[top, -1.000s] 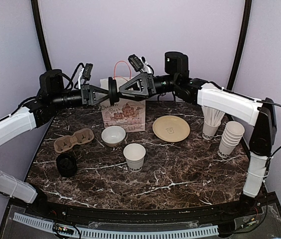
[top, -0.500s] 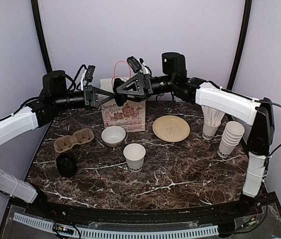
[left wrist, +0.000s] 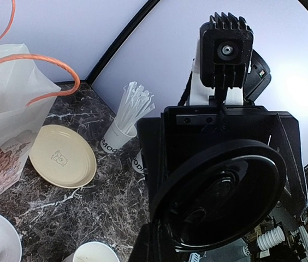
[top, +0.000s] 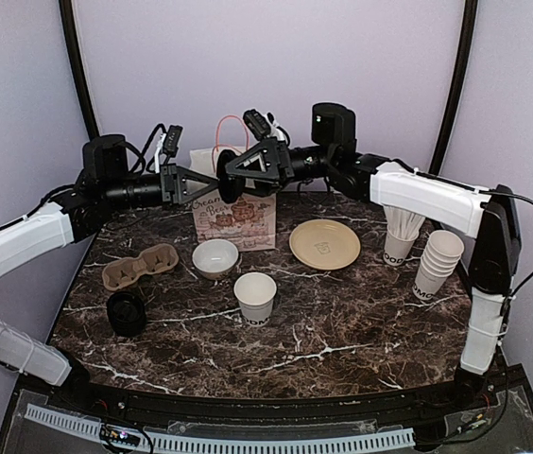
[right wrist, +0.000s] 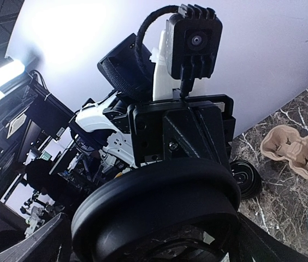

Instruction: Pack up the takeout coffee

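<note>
The right claw [top: 232, 176] had its fingers [right wrist: 42, 240] spread wide on either side of the black lid [top: 226, 182]; whether they gripped it could not be told. The left claw [top: 215, 183] met the lid from the opposite side, and its fingers were closed on it. Both hung over the paper bag [top: 233, 216] at upper centre. The lidless white cup [top: 255, 295] stood mid-frame on the tabletop [top: 342, 331]. Since a second before, the lid and left claw had edged rightward.

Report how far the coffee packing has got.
Done: nothing visible. The cup carrier is empty and the front cup has no lid. In hand: the left claw and right claw meet at a black lid above the paper bag; the left one grips it. Left: lidding the cup, the second lid, loading carrier and bag.
</note>
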